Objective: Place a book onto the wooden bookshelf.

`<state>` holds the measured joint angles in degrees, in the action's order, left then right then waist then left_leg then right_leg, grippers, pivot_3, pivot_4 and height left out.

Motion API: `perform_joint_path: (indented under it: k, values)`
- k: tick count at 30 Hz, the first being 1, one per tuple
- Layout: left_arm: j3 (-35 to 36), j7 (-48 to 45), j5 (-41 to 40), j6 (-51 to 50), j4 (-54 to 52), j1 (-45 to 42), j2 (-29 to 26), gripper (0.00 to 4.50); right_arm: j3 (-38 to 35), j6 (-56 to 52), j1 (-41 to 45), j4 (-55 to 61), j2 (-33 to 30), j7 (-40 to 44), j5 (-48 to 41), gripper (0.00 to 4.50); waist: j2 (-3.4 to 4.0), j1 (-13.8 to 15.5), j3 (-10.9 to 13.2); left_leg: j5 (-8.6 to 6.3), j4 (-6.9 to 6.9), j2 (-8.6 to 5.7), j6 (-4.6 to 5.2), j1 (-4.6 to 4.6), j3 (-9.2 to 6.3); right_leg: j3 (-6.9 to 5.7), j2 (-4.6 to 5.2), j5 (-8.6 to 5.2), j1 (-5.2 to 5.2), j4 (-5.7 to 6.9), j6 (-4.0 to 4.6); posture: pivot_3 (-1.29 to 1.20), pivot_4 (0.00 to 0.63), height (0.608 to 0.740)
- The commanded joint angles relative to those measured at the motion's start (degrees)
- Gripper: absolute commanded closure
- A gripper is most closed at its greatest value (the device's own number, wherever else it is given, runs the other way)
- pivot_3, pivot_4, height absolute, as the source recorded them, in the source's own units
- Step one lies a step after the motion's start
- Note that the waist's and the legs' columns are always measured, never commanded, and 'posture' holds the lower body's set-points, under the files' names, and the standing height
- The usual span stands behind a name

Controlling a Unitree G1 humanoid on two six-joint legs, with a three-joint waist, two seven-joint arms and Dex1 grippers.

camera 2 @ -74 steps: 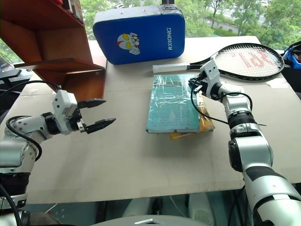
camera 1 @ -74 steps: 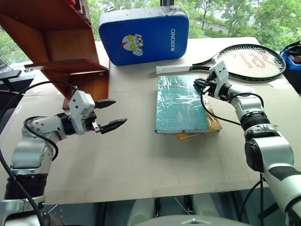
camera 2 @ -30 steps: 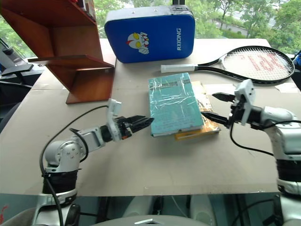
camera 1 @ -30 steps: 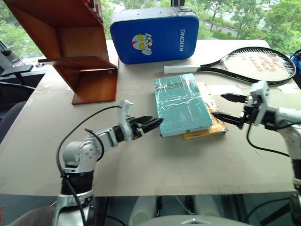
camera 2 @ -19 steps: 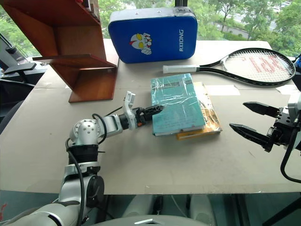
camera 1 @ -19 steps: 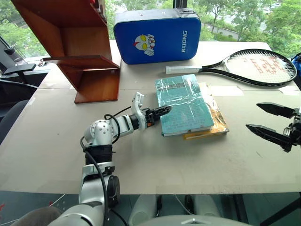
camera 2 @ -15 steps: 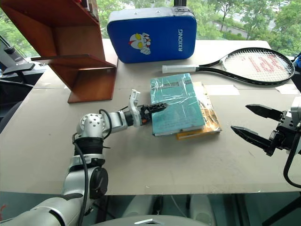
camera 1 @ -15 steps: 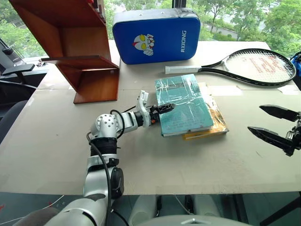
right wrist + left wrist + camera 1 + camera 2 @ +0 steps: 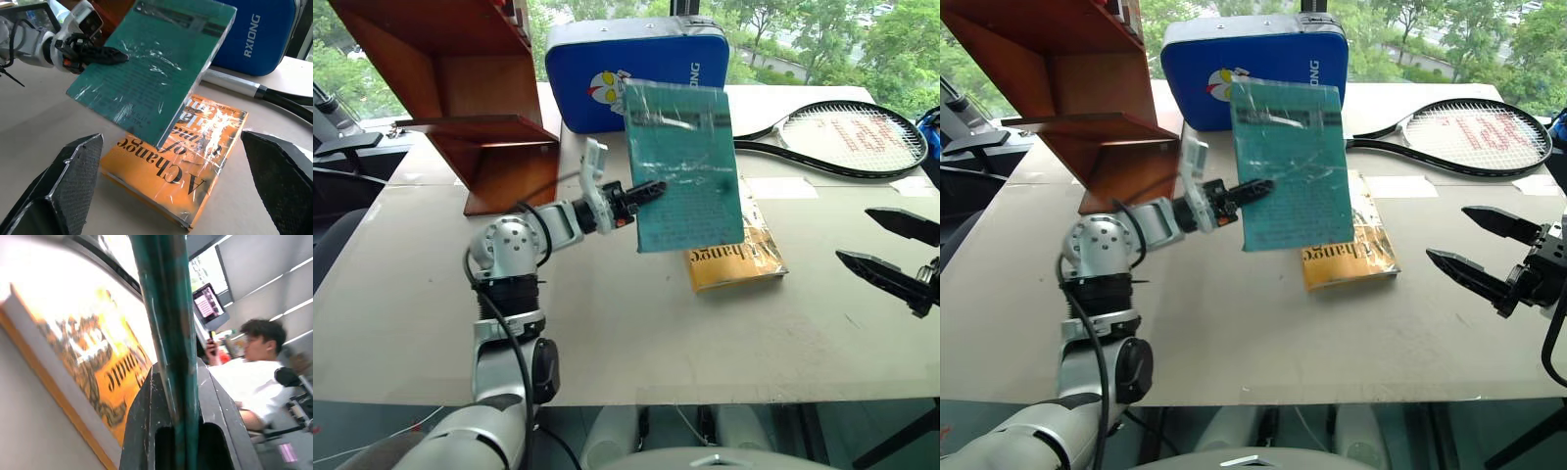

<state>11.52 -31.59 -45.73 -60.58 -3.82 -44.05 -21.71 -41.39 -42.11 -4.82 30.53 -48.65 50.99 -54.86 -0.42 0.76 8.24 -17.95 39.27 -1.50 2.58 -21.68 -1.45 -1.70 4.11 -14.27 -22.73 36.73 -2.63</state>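
Head views: the left gripper [image 9: 646,190] is clamped on the left edge of the book [image 9: 685,166], which hangs clear of the table [image 9: 607,323], cover facing the camera, in front of the blue padded case [image 9: 587,59]. The yellow-orange book [image 9: 732,257] lies flat on the table, just below and behind the raised book. The wooden bookshelf [image 9: 460,88] stands at the table's far left corner, well apart from the book. A tennis racket [image 9: 842,137] lies at the far right. The right gripper [image 9: 893,253] sits at the right edge above the table, fingers spread wide, holding nothing.

Left wrist view: the book's teal edge [image 9: 168,333] runs upright between the two black fingers [image 9: 142,426], which press on either face. The yellow-orange book [image 9: 93,367] lies beyond. A seated person [image 9: 254,367] in a white shirt is in the background.

Right wrist view: both fingers [image 9: 68,181] stand far apart. Between them lie the yellow-orange book [image 9: 190,181] and, above it, the tilted book [image 9: 151,73] held by the left gripper [image 9: 110,55].
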Motion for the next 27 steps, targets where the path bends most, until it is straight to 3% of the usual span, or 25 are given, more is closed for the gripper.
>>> perform_joint_path:
  k: [1, 7, 10, 13, 16, 21, 27]
  values:
    - [-6.3, -4.0, 10.1, 13.2, -8.9, -6.8, -6.8, 4.47, 2.4, 1.8, 4.2, -2.2, -1.3, 0.8, -1.0, 0.0, -0.04, 0.2, 0.0, 0.0, 0.0, 0.0, 0.0, -0.01, -0.01, -0.01, 0.0, 0.0, 0.0, 0.0, 0.0, 0.0, 0.15, 0.74]
    - [-20.1, -16.1, 37.0, 36.2, -5.4, -19.6, -32.0, 4.47, 9.1, -0.3, 17.9, -7.4, -1.2, 0.2, -5.9, 0.0, 0.0, -0.5, 0.1, 0.01, -0.15, -0.19, 0.01, 0.02, -0.03, 0.09, -0.18, 0.0, -0.05, -0.07, 0.0, 0.0, 0.15, 0.74]
    - [-23.2, -20.3, 47.5, 45.0, 0.6, -17.4, -42.7, 4.47, 13.1, -0.3, 24.0, -10.5, -0.7, 0.8, -6.2, 0.0, 0.08, -1.0, 0.2, 0.01, -0.24, -0.2, 0.01, 0.03, -0.09, 0.09, -0.16, -0.03, -0.05, -0.18, -0.04, 0.0, 0.15, 0.74]
    - [-23.6, -19.9, 55.1, 52.1, 6.4, -15.0, -48.6, 4.47, 16.0, 0.1, 28.8, -13.4, 0.0, 1.3, -6.0, 0.0, 0.0, -1.1, 0.2, 0.0, -0.3, -0.2, 0.03, 0.02, -0.16, 0.05, -0.18, -0.03, -0.08, -0.11, -0.05, 0.0, 0.15, 0.74]
    - [-22.8, -18.5, 60.2, 56.0, 10.6, -14.6, -50.9, 4.47, 17.7, 0.1, 32.2, -15.2, 0.4, 1.6, -5.9, 0.0, -0.45, -1.0, 0.5, -0.01, -0.17, -0.2, 0.06, -0.29, -0.23, 0.01, -0.22, -0.03, -0.39, 0.08, -0.05, 0.0, 0.15, 0.74]
    - [-22.0, -16.9, 66.1, 57.9, 15.7, -13.7, -52.2, 4.47, 17.9, -0.7, 34.7, -16.0, 1.5, 0.3, -7.6, 0.0, -0.49, 0.0, 0.5, -0.05, 0.18, -0.32, 0.17, -1.02, -0.4, -0.43, -0.12, 0.01, -0.75, 0.14, -0.13, 0.0, 0.15, 0.74]
    - [-21.9, -16.3, 68.0, 60.7, 19.4, -13.1, -51.2, 4.47, 17.3, -0.6, 35.5, -15.8, 2.2, -2.6, -7.1, 0.0, -0.48, -0.6, 0.5, -0.05, 0.16, -0.32, 0.16, -1.09, -0.46, -0.68, -0.08, -0.02, -0.76, 0.12, -0.2, 0.0, 0.15, 0.74]
